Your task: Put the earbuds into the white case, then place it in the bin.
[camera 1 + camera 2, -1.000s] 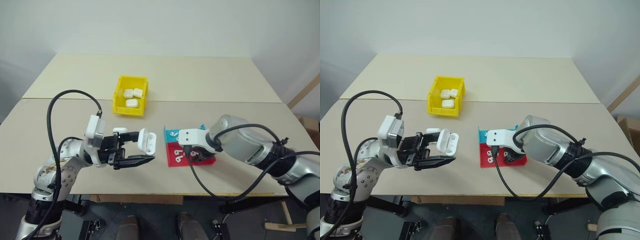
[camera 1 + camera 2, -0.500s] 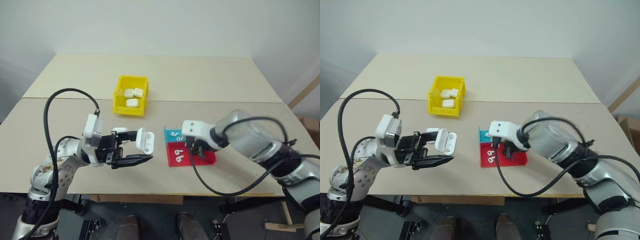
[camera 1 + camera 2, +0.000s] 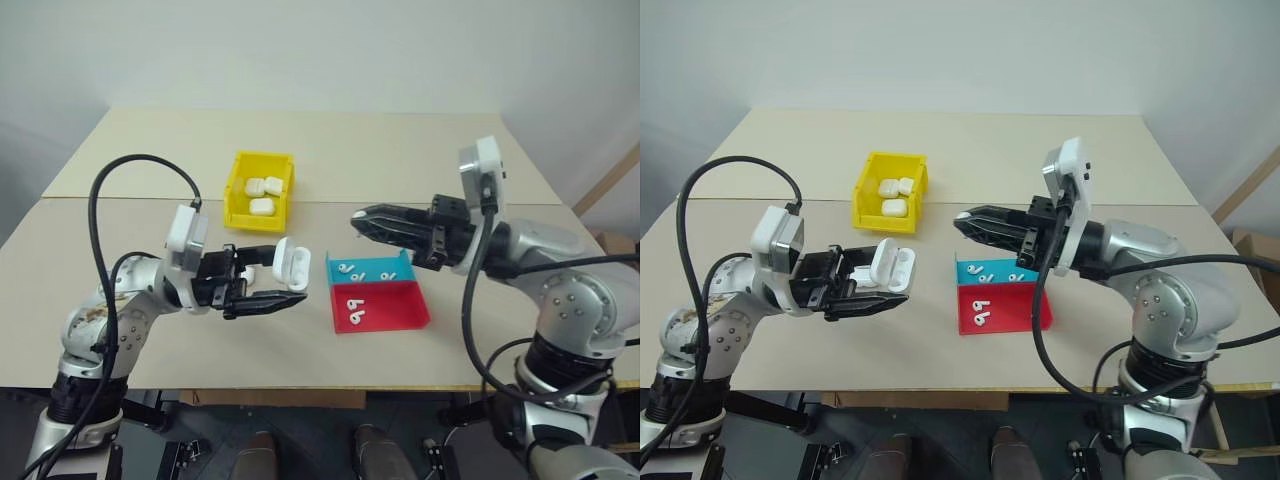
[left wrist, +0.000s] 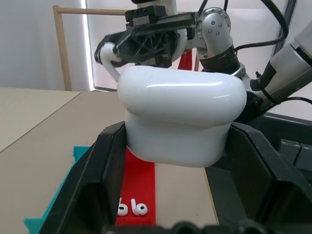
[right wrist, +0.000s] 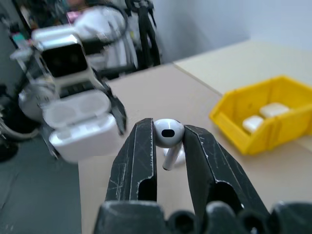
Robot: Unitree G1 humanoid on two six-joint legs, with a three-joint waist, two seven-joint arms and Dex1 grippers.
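The right gripper pinched an earbud, pointing left at the open case clamped in the left gripper, well apart.

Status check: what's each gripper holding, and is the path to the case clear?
Left gripper shut on open white case. Right gripper shut on one earbud, raised over the trays. Nothing between earbud and case.
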